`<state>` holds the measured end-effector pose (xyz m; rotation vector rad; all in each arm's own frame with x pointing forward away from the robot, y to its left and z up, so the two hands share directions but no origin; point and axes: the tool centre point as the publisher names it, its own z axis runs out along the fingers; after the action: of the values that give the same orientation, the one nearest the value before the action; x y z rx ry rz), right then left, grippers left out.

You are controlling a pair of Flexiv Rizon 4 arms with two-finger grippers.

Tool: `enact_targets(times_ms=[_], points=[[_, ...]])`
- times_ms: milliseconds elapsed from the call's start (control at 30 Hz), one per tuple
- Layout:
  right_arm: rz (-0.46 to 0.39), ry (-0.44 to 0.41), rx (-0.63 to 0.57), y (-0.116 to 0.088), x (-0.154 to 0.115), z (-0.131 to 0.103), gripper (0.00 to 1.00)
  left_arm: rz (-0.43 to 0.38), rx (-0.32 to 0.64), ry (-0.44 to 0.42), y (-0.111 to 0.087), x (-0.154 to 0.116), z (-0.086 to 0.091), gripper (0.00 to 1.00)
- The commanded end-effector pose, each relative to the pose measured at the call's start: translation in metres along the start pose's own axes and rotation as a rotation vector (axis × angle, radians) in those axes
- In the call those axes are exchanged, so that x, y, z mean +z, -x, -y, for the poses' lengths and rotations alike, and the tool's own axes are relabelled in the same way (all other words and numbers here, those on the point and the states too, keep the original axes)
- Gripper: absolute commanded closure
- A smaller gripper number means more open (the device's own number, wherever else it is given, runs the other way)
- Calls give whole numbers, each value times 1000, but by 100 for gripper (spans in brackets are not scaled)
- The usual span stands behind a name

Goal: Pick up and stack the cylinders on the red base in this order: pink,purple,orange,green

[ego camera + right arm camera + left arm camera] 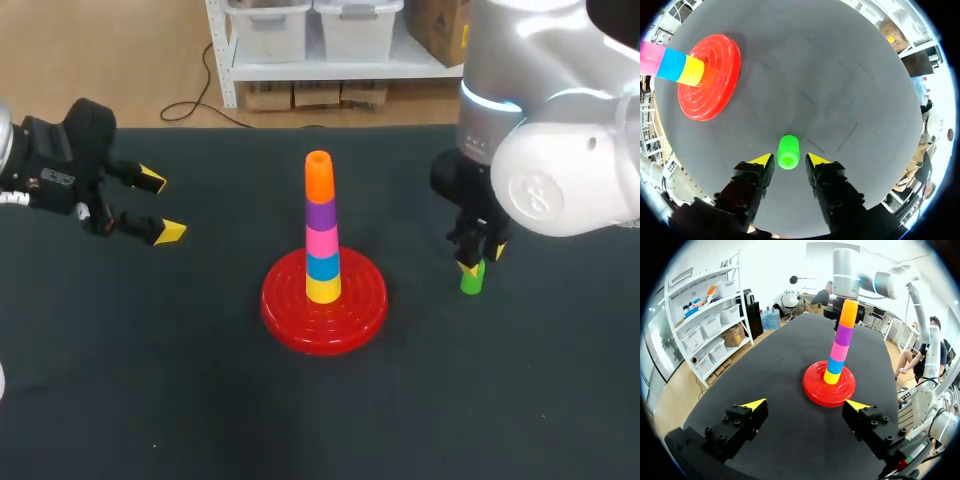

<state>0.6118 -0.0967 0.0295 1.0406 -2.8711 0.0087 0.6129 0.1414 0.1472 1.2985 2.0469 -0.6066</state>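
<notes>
The green cylinder (472, 279) stood upright on the dark table (200, 400), right of the red base (285, 310) and apart from it. The right gripper (478, 258) hung straight over it, fingers spread, a yellow tip on either side with a gap showing. On the base rose a stack: yellow cylinder (323, 289), blue cylinder (323, 266), pink cylinder (322, 241), purple cylinder (320, 214), orange cylinder (318, 178) on top. Far left, the left gripper (160, 206) hovered with fingers wide apart, holding nothing, bare tabletop around it

text: none readable; labels, numbers, signs: none legible | round emblem (527, 192) on right arm (575, 140): unreadable
</notes>
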Motion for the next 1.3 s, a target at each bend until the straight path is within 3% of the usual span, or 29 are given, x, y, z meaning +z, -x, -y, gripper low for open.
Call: enact_targets(times_ms=[33,600,667,733,1033,1300], points=[[3,1,2,1,2,1,60,-6,-1,-1,1,1,-1,0],[7,2,-5,3,5,0,74,-6,-1,-1,1,1,-1,0],[8,1,-7,4,4,0,81,-6,-1,-1,1,1,-1,0],[10,0,-9,4,3,0,100,-6,-1,-1,1,1,-1,0],[20,-4,-21,5,-14,-1,100,-6,-1,-1,1,1,-1,0],[75,-25,-52,19,-70,-5,100,-6,-1,-1,1,1,-1,0]])
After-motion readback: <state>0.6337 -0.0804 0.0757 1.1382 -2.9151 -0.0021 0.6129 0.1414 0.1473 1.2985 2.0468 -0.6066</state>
